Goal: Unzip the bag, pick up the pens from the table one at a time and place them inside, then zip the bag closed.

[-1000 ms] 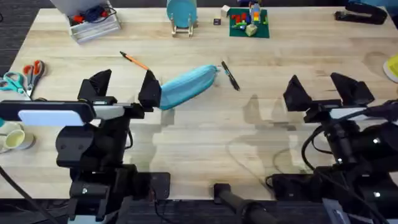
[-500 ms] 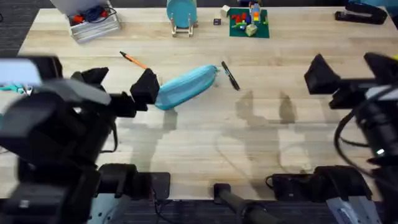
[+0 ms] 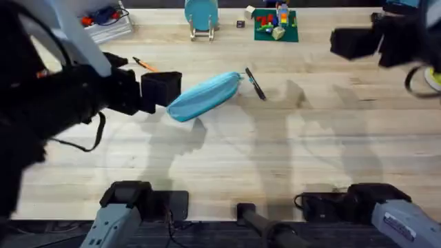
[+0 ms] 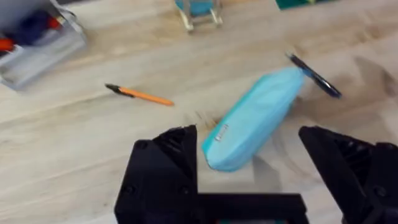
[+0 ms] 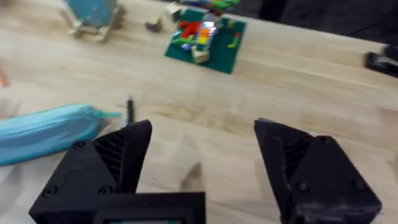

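The light blue bag (image 3: 203,95) lies slanted and zipped shut in the middle of the table (image 3: 275,158). An orange pen (image 3: 146,65) rests to its far left, and a black pen (image 3: 255,84) lies just off its right end. My left gripper (image 3: 141,76) hovers open above the bag's left end. In the left wrist view, the bag (image 4: 255,118) shows between that gripper's fingers (image 4: 165,165), with the orange pen (image 4: 140,94) and the black pen (image 4: 314,76) beyond. My right gripper (image 3: 379,38) hangs open and empty at the far right. Its own view (image 5: 205,162) takes in the bag (image 5: 50,134) and the black pen (image 5: 129,111).
A clear box (image 3: 103,24) of small items stands at the back left. A round teal object on a wooden stand (image 3: 201,15) and a green plate with bricks (image 3: 275,26) line the back edge. Open tabletop lies in front of the bag.
Both arms have risen and swung forward. The left gripper rose beside the bag's left end. The right gripper moved toward the back edge. Bag and pens stayed put.
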